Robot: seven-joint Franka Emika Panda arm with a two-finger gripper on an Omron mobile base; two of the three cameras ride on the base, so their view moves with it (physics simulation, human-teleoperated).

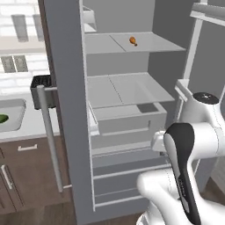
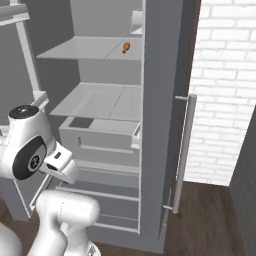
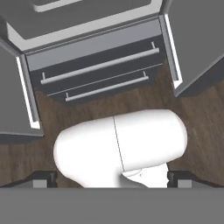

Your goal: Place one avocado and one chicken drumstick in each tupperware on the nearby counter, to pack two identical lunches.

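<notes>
An orange chicken drumstick [image 1: 132, 41] [image 2: 125, 47] lies on the upper shelf of the open fridge. At the far left, a light-grey sink is set into the pale counter [image 1: 33, 127]. A bright green avocado [image 1: 2, 118] lies in the sink, cut off by the picture edge. My gripper [image 3: 112, 179] points down at the wooden floor in front of the fridge, far below the drumstick. Its two dark fingertips [image 3: 43, 178] stand wide apart, open, with nothing held.
Both fridge doors stand open, each with a long handle [image 1: 50, 136] [image 2: 182, 150]. A pulled-out drawer [image 1: 127, 116] sits under the middle shelf, with bottom drawers [image 3: 100, 65] below. A dark boxy object [image 1: 41, 90] stands on the counter by the left door. White brick wall [image 2: 225, 90] lies right.
</notes>
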